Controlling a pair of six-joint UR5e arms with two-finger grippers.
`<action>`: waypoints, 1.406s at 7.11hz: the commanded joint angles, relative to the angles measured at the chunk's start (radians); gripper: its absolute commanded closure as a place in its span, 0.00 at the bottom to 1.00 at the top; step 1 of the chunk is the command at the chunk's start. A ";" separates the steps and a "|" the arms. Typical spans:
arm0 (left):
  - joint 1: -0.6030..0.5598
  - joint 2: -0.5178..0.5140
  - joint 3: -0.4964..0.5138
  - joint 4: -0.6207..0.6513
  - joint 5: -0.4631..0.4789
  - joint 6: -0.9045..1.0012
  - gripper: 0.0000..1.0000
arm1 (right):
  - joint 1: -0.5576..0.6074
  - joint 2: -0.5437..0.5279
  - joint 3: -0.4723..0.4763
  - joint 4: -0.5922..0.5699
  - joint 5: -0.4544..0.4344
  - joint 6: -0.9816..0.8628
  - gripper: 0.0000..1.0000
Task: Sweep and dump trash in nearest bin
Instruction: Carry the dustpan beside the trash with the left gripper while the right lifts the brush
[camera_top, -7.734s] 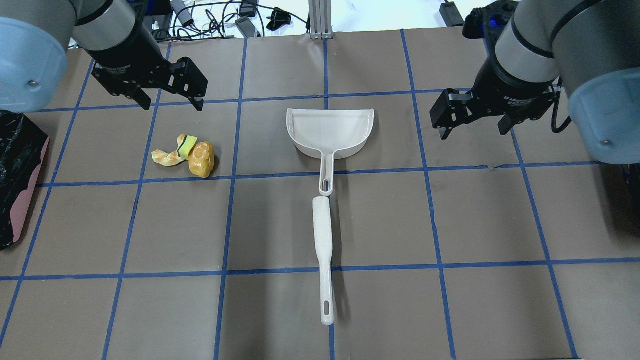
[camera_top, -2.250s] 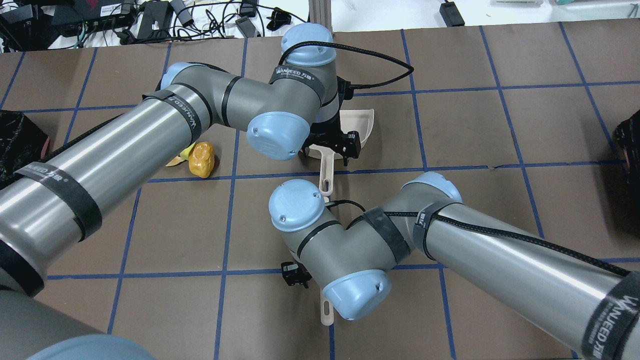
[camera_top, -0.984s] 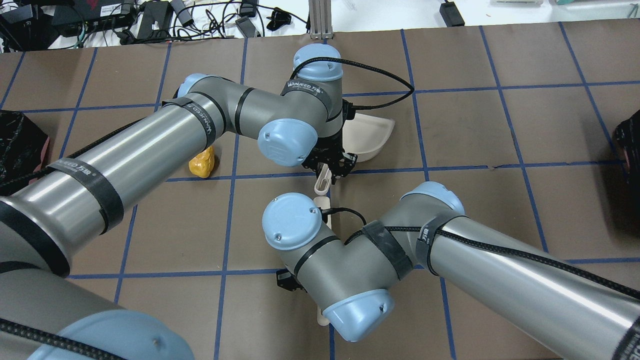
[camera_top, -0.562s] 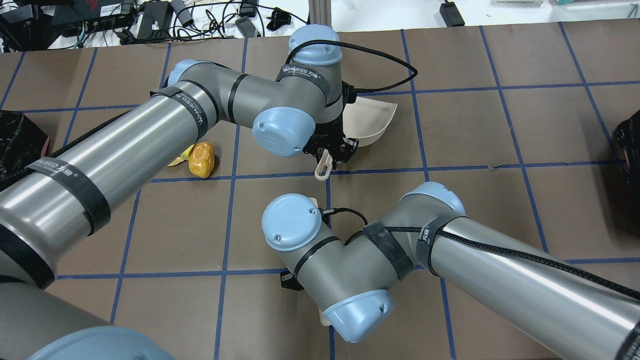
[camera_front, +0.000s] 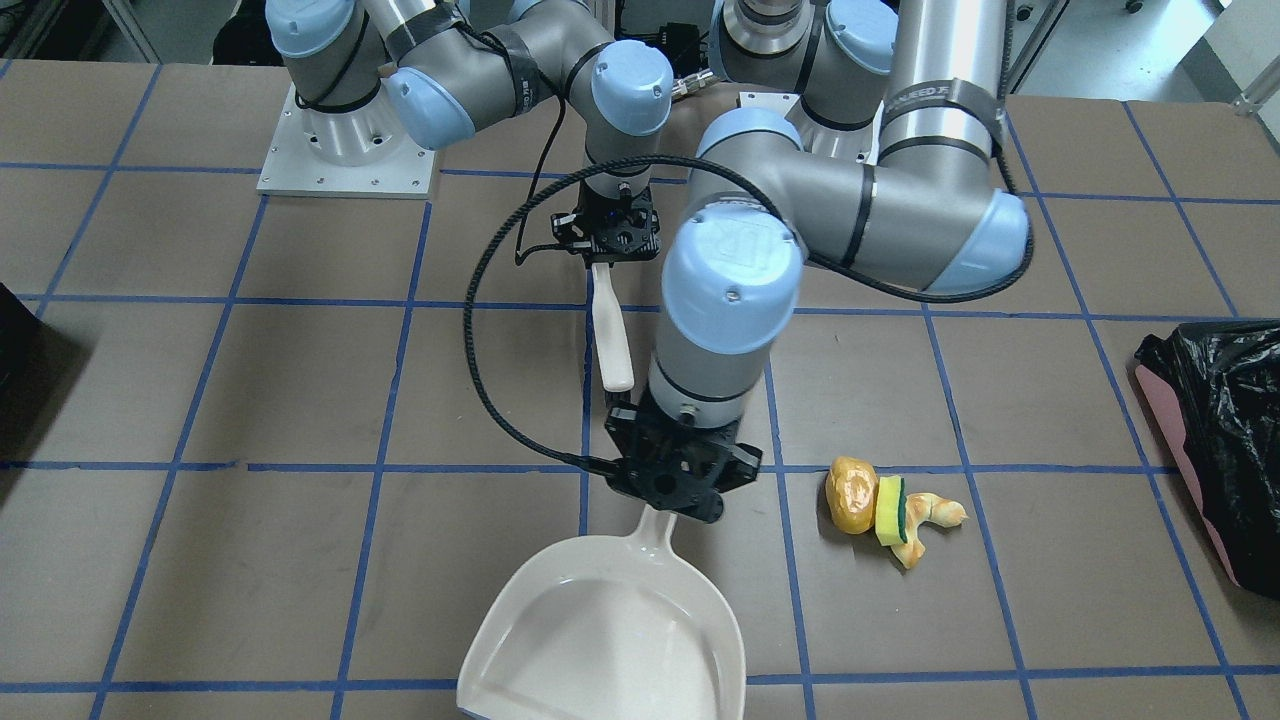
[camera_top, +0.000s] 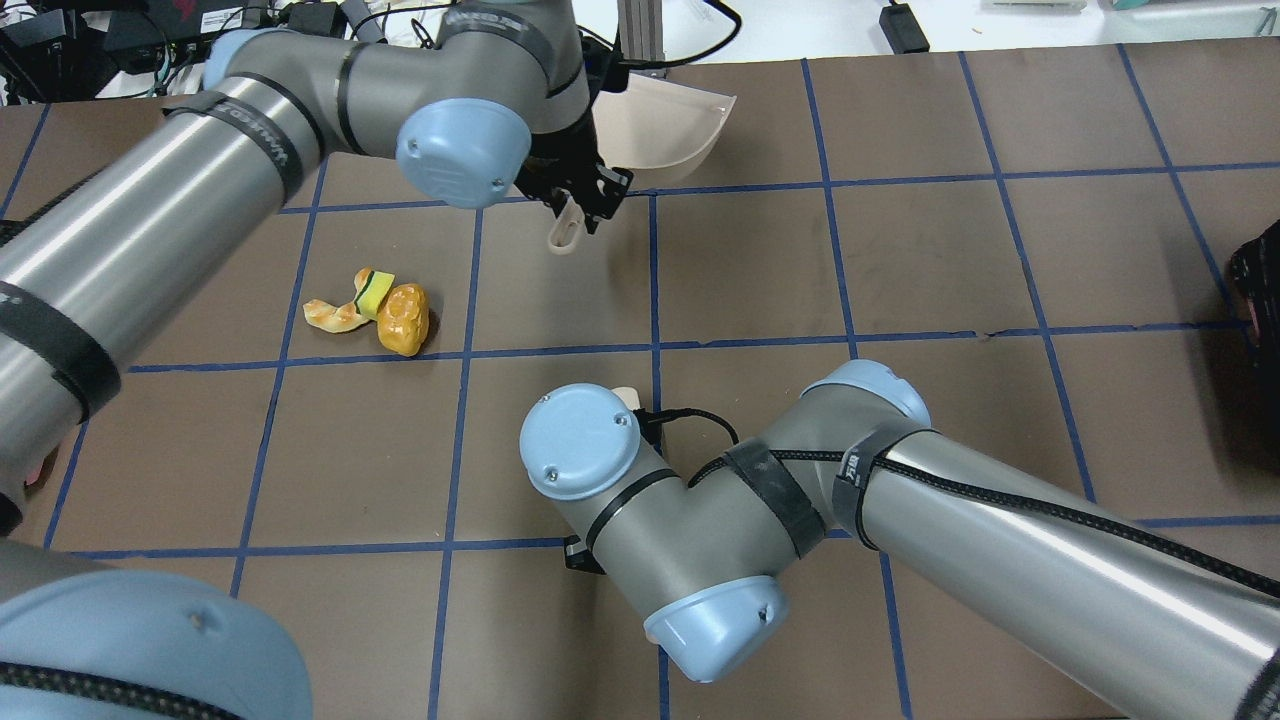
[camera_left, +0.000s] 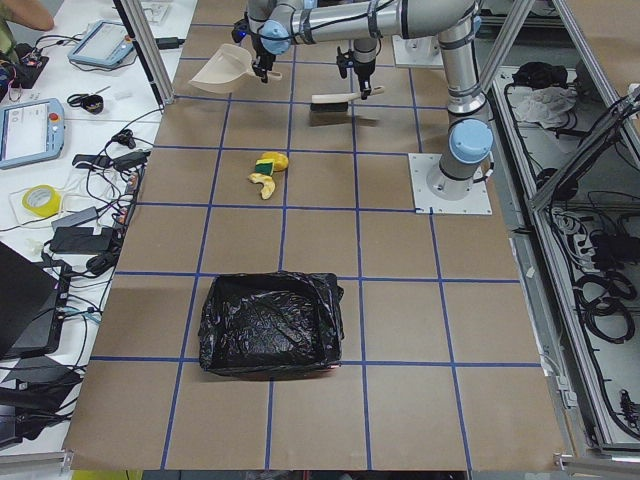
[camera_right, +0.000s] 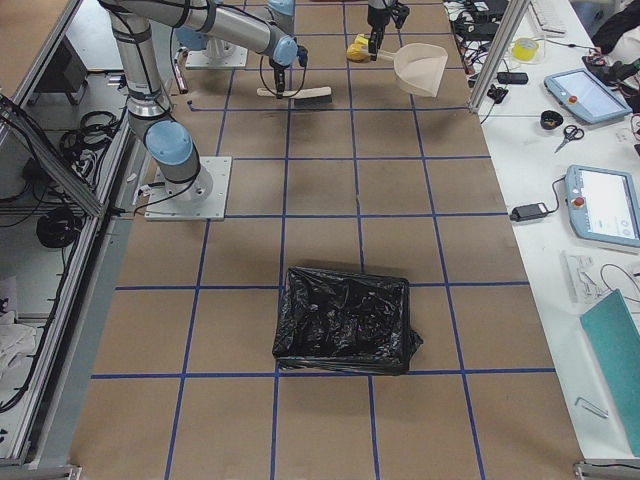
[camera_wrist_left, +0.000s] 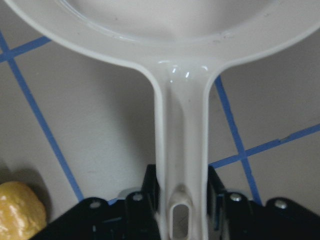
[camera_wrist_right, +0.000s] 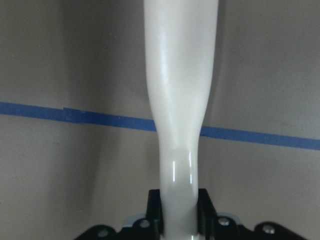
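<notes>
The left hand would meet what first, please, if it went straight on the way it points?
Beyond the dustpan it holds, the left hand would likely meet the table; depth is unclear.

Overhead, front cameras oppose, both steeply down, sharing trash (camera_front: 889, 511); end cameras far; wrist cameras close (very tight framing).

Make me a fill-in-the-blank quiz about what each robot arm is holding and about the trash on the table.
The left gripper is shut on the handle of the white ____.
The right gripper grips the handle of a ____.
The trash is a cluster of ____ pieces.
The bin is lined with a ____ plastic bag.
Missing words: dustpan, brush, three, black.
</notes>
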 joint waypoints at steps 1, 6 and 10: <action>0.181 0.053 0.021 -0.086 0.001 0.241 1.00 | -0.008 -0.007 -0.080 0.143 -0.001 -0.012 1.00; 0.632 0.116 -0.043 -0.121 0.060 1.166 1.00 | -0.106 0.006 -0.255 0.285 0.023 -0.058 1.00; 0.793 0.055 -0.095 0.076 0.233 1.757 1.00 | -0.115 0.194 -0.541 0.385 0.083 -0.052 1.00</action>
